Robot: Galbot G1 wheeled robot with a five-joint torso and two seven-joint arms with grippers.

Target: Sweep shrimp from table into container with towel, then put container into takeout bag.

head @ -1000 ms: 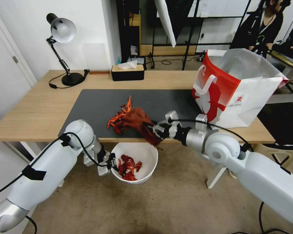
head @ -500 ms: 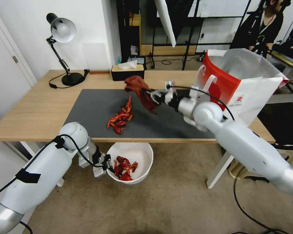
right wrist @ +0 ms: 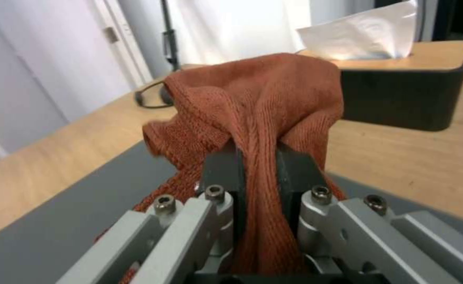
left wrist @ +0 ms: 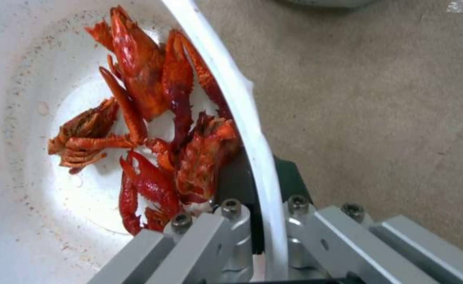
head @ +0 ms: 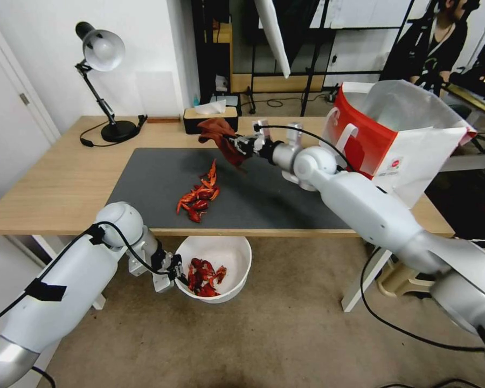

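Nearest, below the table's front edge: one container (head: 221, 269), round and white, held over the floor by my left jaws (head: 179, 274), which are clamped on its rim, one finger inside and one outside. In it lies a heap of shrimp (left wrist: 152, 130), red and glossy; I cannot count them exactly, roughly half a dozen pieces.

Next, on the table (head: 54, 183): one dark grey mat (head: 275, 194), and on it a second cluster of shrimp (head: 199, 196) near the mat's front edge, directly above the container; the count is unclear.

Farther back, above the mat's rear edge: my right jaws (head: 237, 146), clenched on one rust-brown towel (head: 218, 137), which bunches out ahead of the fingers and hangs clear of the table.

Behind it: one black tissue box (head: 210, 118), one desk lamp (head: 99, 51).

Right end of the table: one takeout bag (head: 399, 140), red and white, standing open; its small printed label is too fine to read.
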